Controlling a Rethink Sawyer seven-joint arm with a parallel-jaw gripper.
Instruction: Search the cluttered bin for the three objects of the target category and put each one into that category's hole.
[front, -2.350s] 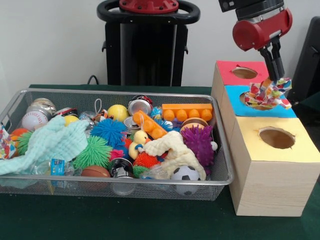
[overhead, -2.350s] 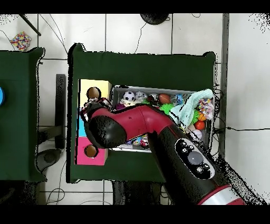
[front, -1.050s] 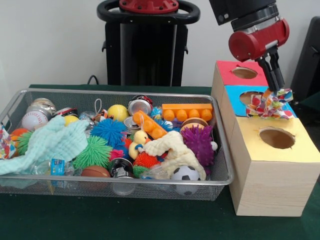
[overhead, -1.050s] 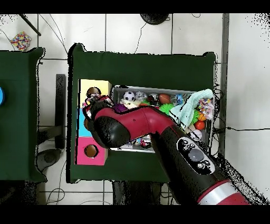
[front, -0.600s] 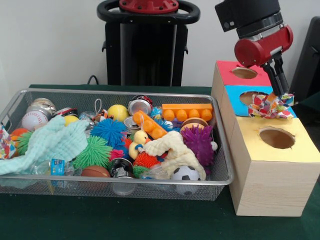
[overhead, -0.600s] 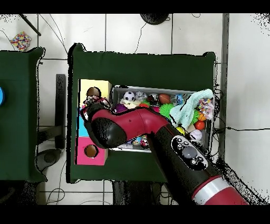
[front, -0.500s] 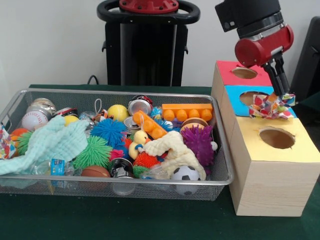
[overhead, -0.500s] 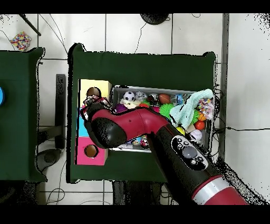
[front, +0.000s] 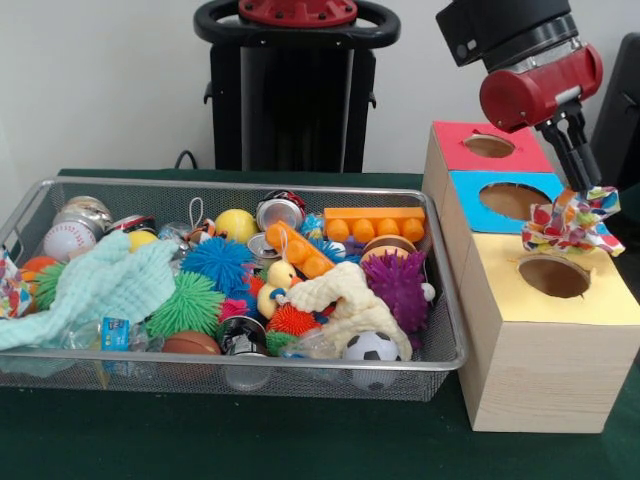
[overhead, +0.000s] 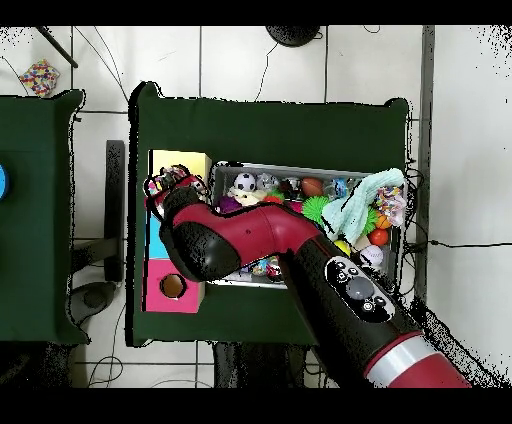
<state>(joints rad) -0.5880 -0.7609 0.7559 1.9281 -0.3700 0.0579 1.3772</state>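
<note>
Hanging from the gripper (front: 588, 190), the dotted cloth (front: 571, 224) dangles just above the yellow box (front: 560, 310), a little behind its hole (front: 553, 275). The fingers are clenched on the cloth's top, so its loose corners trail below them. To do this well, I'd say the gripper should come forward until the bunch hangs over the hole's middle, then lower before letting go, or a corner may catch the ragged rim. The blue box (front: 470, 188) lies behind the gripper, the wire basket (front: 240, 360) well off to its side.

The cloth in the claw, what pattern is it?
White with bright multicoloured patches; the cloth shows best in the front view, hanging from the claw.
</note>
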